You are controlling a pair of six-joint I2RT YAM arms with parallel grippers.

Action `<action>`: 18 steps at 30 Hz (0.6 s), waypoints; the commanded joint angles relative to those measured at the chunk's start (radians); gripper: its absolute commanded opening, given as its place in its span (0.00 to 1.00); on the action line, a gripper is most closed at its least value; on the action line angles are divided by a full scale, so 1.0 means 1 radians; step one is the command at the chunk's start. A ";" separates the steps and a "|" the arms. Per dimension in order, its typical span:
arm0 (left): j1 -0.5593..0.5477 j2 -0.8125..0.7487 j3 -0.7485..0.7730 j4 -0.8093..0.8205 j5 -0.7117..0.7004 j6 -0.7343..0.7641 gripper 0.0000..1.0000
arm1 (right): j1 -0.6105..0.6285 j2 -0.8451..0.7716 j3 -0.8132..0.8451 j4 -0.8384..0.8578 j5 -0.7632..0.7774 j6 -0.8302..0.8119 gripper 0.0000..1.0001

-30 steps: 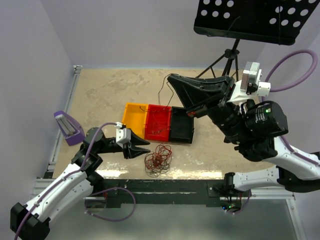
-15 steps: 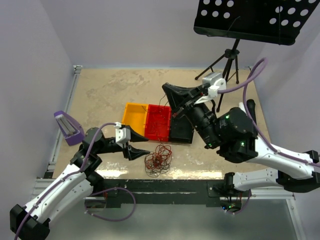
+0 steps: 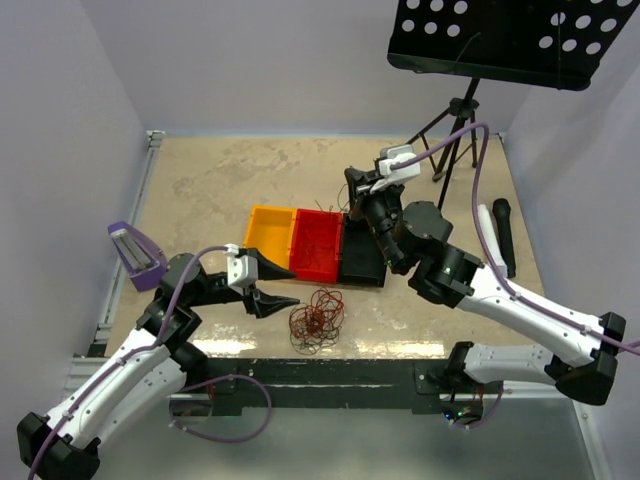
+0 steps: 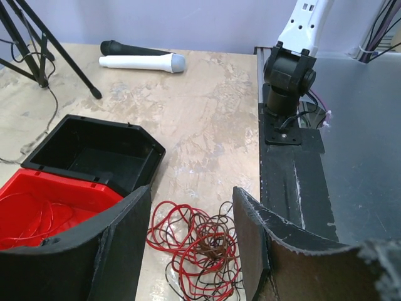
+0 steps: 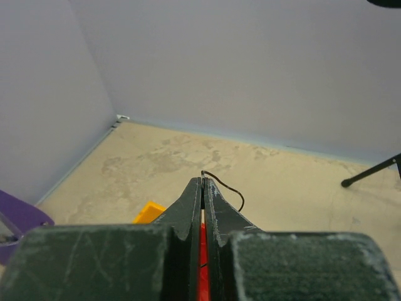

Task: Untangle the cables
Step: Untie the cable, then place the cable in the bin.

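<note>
The cables (image 3: 316, 320) lie as a small snarl of red and dark wires on the tabletop (image 3: 210, 180), close to its near edge and just in front of the red tray (image 3: 316, 245). The left jaws are open and empty, held well above the tabletop, left of the snarl. In the left wrist view the snarl (image 4: 200, 248) lies on the tabletop between the two black fingers (image 4: 119, 251), with its loops stopping just short of their tips; whether a finger touches a wire cannot be told. Three trays sit in a row, side against side: an orange tray (image 3: 272, 238) on the left, the red one in the middle and a black tray (image 3: 362, 258) on the right. A few thin red strands lie inside the red tray (image 4: 62, 194). The right jaws are closed and raised above the far side of the trays, about where red meets black. In the right wrist view they pinch a thin dark strand (image 5: 225, 183) at their very tips, and it curls off to the right and downward. Red shows in the slit between these fingers (image 5: 188, 207), and a corner of the orange tray (image 5: 149, 212) shows to their left. A black mic (image 4: 135, 48) and a white mic (image 4: 144, 62) lie side by side on the right part of the tabletop. A music stand (image 3: 510, 40) stands at the far right, its tripod legs (image 3: 450, 130) on the tabletop.
</note>
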 commanded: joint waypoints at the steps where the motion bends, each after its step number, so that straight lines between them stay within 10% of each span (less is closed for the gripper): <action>1: 0.006 -0.006 0.037 0.004 -0.002 0.026 0.60 | -0.069 -0.005 -0.064 0.090 -0.033 0.041 0.00; 18: 0.006 0.001 0.033 0.009 0.004 0.026 0.59 | -0.202 -0.019 -0.161 0.104 -0.016 0.105 0.00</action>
